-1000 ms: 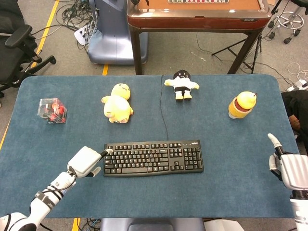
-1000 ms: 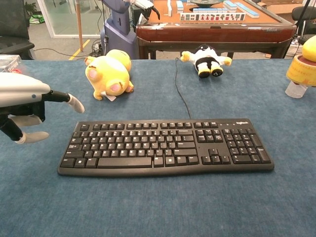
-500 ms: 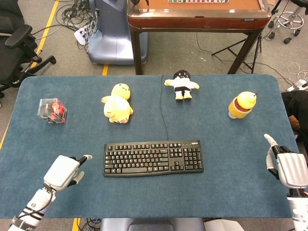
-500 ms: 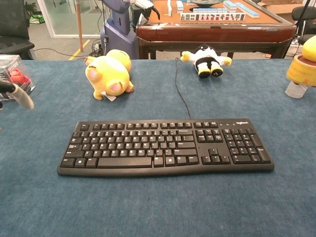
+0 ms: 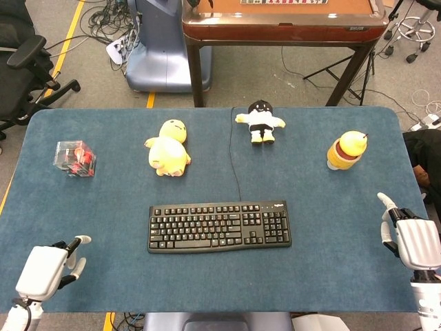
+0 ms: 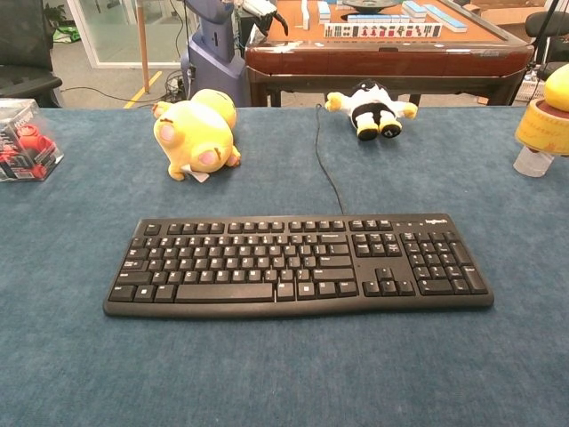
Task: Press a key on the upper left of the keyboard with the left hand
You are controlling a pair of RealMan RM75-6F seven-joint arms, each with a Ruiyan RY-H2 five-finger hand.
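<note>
The black keyboard (image 5: pixel 219 226) lies in the middle of the blue table, its cable running toward the far edge; the chest view shows the keyboard (image 6: pixel 298 263) close up with nothing on its keys. My left hand (image 5: pixel 48 267) hovers at the table's near left corner, well left of the keyboard and apart from it, fingers spread and holding nothing. My right hand (image 5: pixel 412 238) stays at the near right edge, empty, one finger pointing up. Neither hand appears in the chest view.
A yellow plush (image 5: pixel 168 147) lies behind the keyboard's left end, and a black-and-white doll (image 5: pixel 260 121) sits behind its right part. A clear box with red contents (image 5: pixel 74 158) stands far left, a yellow-orange toy (image 5: pixel 346 149) far right. A wooden table (image 5: pixel 284 21) stands beyond.
My left hand has pulled back from the keyboard's upper left corner toward the near left table corner, leaving the chest view. The right hand barely moved.
</note>
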